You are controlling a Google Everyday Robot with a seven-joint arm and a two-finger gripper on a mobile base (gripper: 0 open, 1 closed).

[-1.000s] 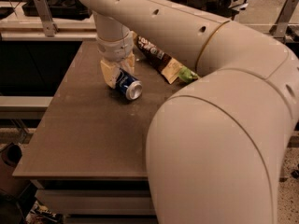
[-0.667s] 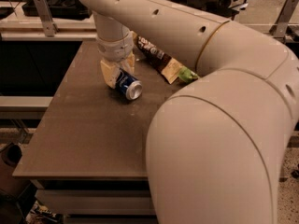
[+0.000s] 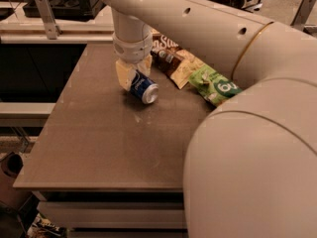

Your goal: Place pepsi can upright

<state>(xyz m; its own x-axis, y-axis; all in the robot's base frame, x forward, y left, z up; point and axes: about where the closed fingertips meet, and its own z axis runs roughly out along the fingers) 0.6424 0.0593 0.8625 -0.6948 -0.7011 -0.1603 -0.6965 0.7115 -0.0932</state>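
Pepsi can [image 3: 144, 88] lies on its side near the worktop's [image 3: 99, 143] far edge, silver end pointing front-right — I see my gripper [image 3: 132, 76] clamped on its rear.

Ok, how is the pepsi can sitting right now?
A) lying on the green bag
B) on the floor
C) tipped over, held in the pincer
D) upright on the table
C: the pepsi can is tilted on its side with its silver end facing forward, and the pincer is closed around its far end.
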